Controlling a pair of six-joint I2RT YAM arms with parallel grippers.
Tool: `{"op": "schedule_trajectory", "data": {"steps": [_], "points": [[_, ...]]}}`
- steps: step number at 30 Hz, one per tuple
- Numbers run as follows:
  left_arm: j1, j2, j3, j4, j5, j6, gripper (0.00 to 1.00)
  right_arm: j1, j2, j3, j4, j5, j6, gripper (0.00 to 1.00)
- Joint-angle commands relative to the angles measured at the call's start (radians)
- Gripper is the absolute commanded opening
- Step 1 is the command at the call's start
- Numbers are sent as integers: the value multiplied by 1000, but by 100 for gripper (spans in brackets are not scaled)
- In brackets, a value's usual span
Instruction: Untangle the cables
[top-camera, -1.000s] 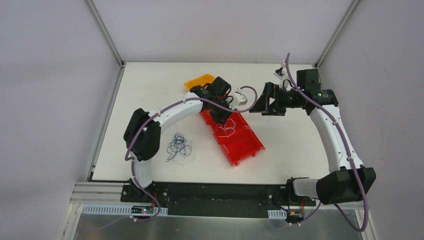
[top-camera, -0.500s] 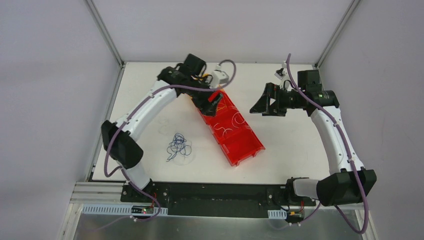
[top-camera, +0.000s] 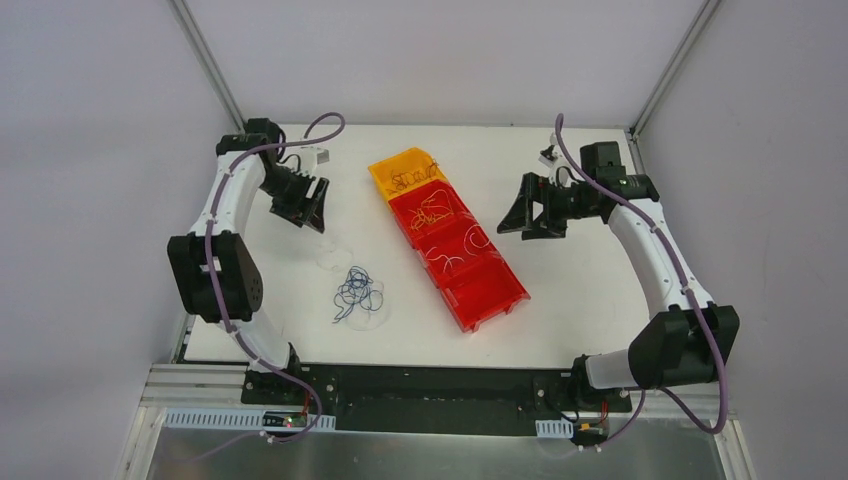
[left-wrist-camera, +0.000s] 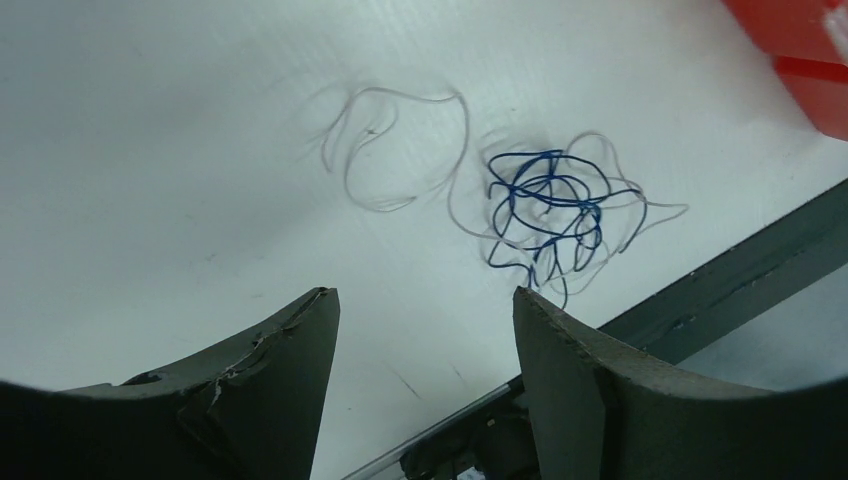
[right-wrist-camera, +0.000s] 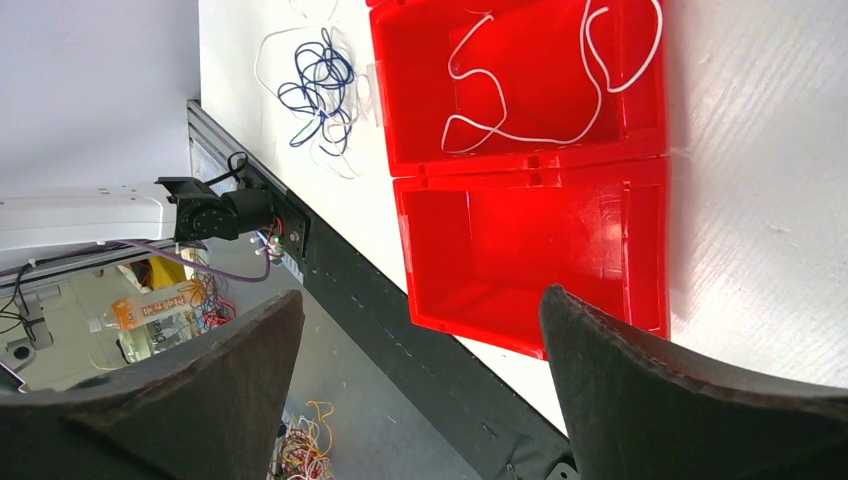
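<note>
A clump of dark blue and white cables (top-camera: 355, 292) lies on the white table, left of the bins. In the left wrist view the same clump (left-wrist-camera: 545, 210) is ahead of the fingers, beside a loose white loop (left-wrist-camera: 385, 150). My left gripper (top-camera: 312, 208) hangs open and empty at the far left, apart from the clump (left-wrist-camera: 425, 295). My right gripper (top-camera: 512, 218) hovers open and empty to the right of the bins (right-wrist-camera: 420, 295). A white cable (right-wrist-camera: 530, 80) lies in a red bin, and orange-yellow cables (top-camera: 434, 213) lie in the red bin behind it.
A diagonal row holds an orange bin (top-camera: 385, 168) and three red bins (top-camera: 500, 305); the nearest red bin (right-wrist-camera: 530, 250) holds nothing. The black rail (top-camera: 420, 385) with the arm bases runs along the table's near edge. More wires lie below the table edge (right-wrist-camera: 295, 450).
My left arm has swung from over the red bins to the table's far left, and its jaws have gone from shut to open. The right gripper shifted only slightly.
</note>
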Motion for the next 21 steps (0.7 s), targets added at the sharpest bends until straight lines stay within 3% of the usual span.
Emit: {"op": "schedule_trajectory", "data": {"steps": [1,3,10,13,15,17,18,21], "points": [[52,86,-21,27,-82,15,65,11,5,-12,37,3,20,91],[54,66,-35,44,-58,21,64,12,5,-15,37,8,22,91],[23,236,-97,168,-6,66,65,10,4,-15,29,0,21,91],[-21,276,-90,215,-33,51,60,11,5,-8,21,0,22,91],[-35,296,-71,217,-72,45,40,12,0,-5,18,4,18,91],[-62,280,-39,189,-87,36,7,11,-9,-3,11,6,14,91],[-60,250,-18,172,-83,25,0,11,-14,-4,8,5,10,91],[-47,107,51,132,-46,-9,0,10,-33,-10,17,-4,10,91]]}}
